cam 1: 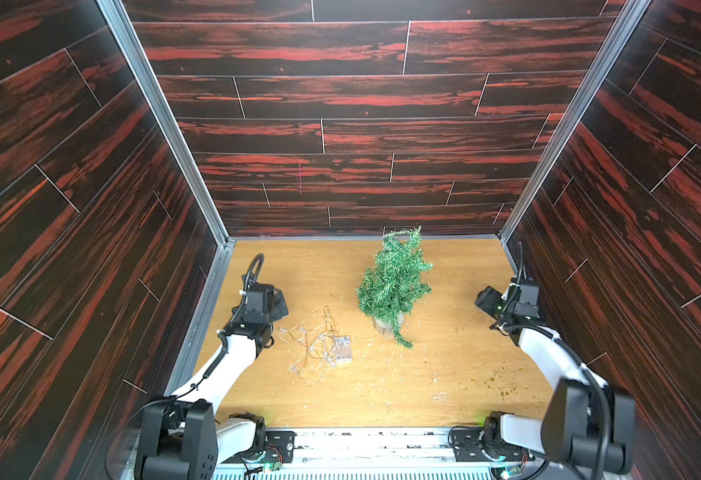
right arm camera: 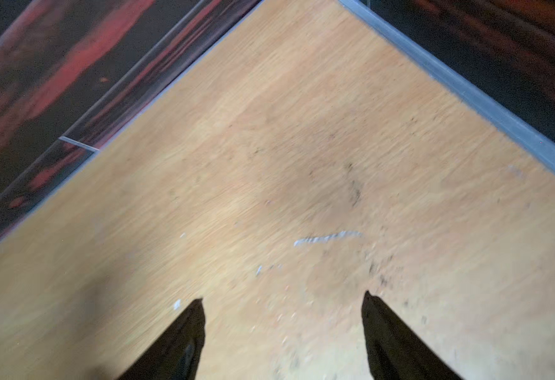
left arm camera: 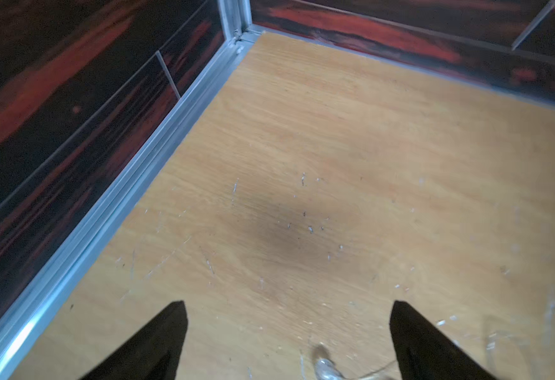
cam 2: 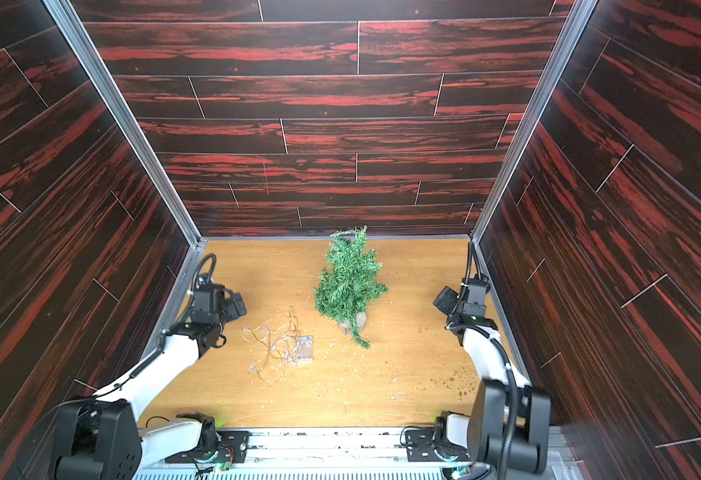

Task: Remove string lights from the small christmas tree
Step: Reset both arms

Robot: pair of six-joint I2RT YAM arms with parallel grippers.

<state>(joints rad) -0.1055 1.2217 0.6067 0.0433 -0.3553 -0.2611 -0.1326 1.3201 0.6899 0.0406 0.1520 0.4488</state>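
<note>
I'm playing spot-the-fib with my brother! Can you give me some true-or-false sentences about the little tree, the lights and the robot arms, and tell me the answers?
1. The string lights are wound around the small christmas tree. False: they lie in a loose tangle on the table, apart from the tree.
2. The tree stands upright on its round base. True.
3. The left arm's jaws hold the battery box. False: those jaws are open and empty, and the box lies on the table with the wire.
4. The right arm's jaws are open with nothing between them. True.
</note>
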